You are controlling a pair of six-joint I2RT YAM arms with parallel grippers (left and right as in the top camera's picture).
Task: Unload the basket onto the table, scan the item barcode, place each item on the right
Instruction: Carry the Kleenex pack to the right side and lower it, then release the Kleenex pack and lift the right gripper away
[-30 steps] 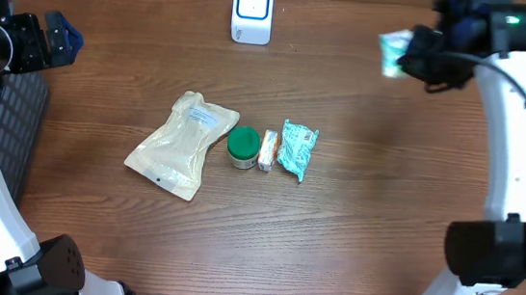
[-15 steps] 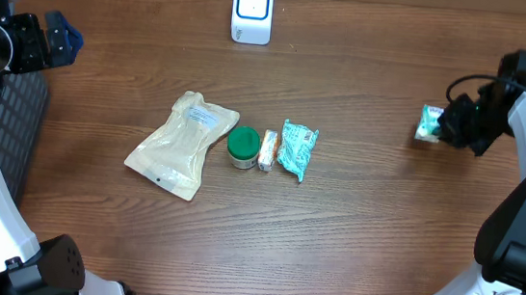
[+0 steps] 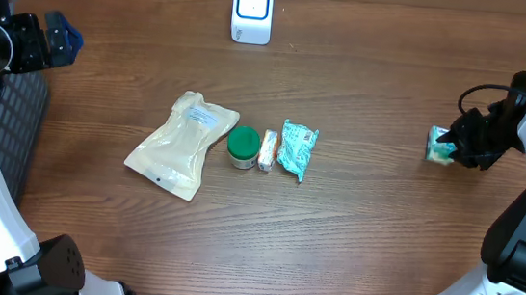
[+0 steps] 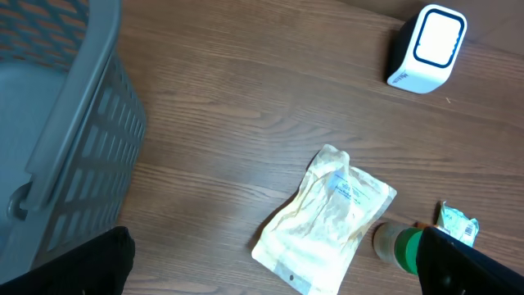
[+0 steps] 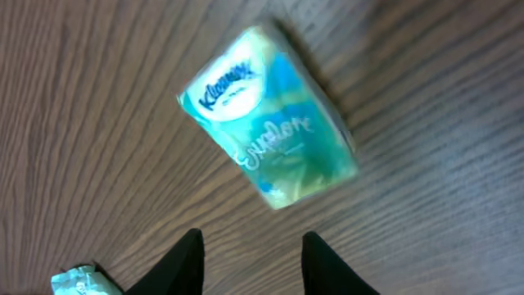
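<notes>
Teal plastic Kleenex tissue packet lies on wooden tabletop, free of right pincer — spread, empty. Likely drop-off step — next, fetch another item. Left pincer spread.

Mock checkout bench: barcode scanner, wooden table, basket.

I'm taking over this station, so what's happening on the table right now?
The right tool hangs over a Kleenex tissue pack lying at the right of the table, jaws apart and not gripping it. The left tool sits open near the grey basket, touching nothing. A pouch, a green-lidded jar, a small bar and a teal packet lie mid-table, in front of the white scanner.
</notes>
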